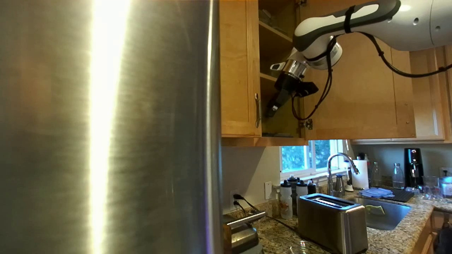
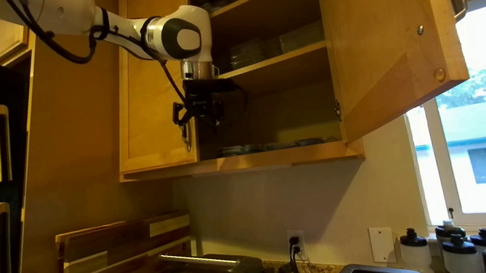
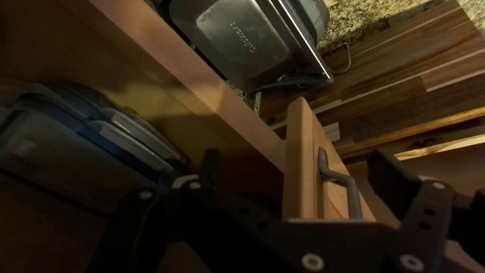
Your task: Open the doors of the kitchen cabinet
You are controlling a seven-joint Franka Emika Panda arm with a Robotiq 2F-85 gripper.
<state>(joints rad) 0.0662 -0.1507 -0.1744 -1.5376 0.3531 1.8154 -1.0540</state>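
1. Wrist view: a black two-fingered gripper [image 3: 294, 163] spans the lower frame, its fingers [image 3: 394, 185] well apart and clamped on nothing. Between them show the free edge of a honey-coloured framed wood door [image 3: 303, 182] and that door's slim grey metal bar handle [image 3: 353, 197]; whether a finger touches either is hard to tell.

2. Tall, honey-coloured wood kitchen cabinet [image 2: 269, 158], upper middle of an exterior view, has its second honey-coloured wood door [image 2: 387, 26] swung wide at upper right. The framed door, left of centre, looks shut or barely ajar, so the job is judged half done.

3. Foremost risk: the white-and-black robot arm [image 2: 133, 31] crosses in front of that framed door, upper left. An outward pull could drive the panel into it, since it sits where the door would swing.

4. Poor aim is another. Fingers brought together on the smooth wooden edge, rather than the bar, could skid off.

5. Flat translucent containers [image 3: 113, 125] with blue edges lie at left of the wrist frame, near the finger on that side. A nudge could send them down onto the silver steel Cuisinart appliance [image 3: 242, 45] at top.

6. Black cables [image 1: 329, 67] hang near a metal hinge [image 1: 309, 124], right of centre in an exterior view; a hurried turn could snag them, though depth is unclear.
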